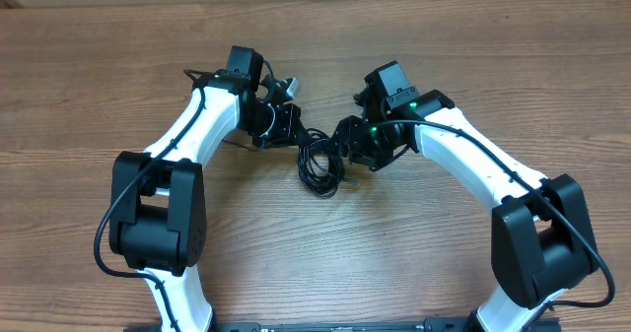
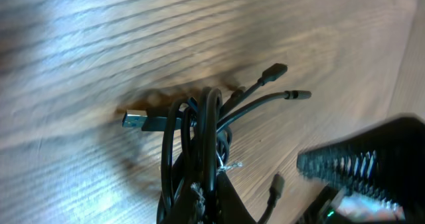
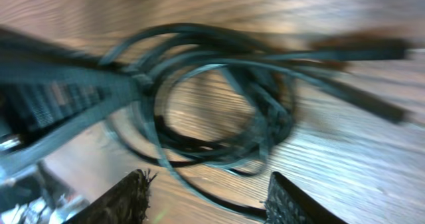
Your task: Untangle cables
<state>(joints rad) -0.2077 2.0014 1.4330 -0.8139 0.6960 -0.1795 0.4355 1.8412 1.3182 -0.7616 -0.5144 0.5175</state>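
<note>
— Left side first: what's held?
— Your left gripper (image 1: 284,127) is clamped on the top end of the cables (image 1: 317,166); they lie toward its 5 o'clock in the overhead view, long axis 12 to 6.
— And the right?
— Your right gripper (image 1: 347,143) has its fingers apart, holding nothing; the cables sit just beside it at 8 o'clock; bare table (image 1: 325,243) at their 6 o'clock looks like your pulling room.

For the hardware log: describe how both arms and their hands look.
The left arm and right arm have white curved links with bulky black joint housings and a thin black cable running along each. The right arm shows green lights near its wrist. The left hand and right hand are black; the right hand's fingers have ribbed pads.
</note>
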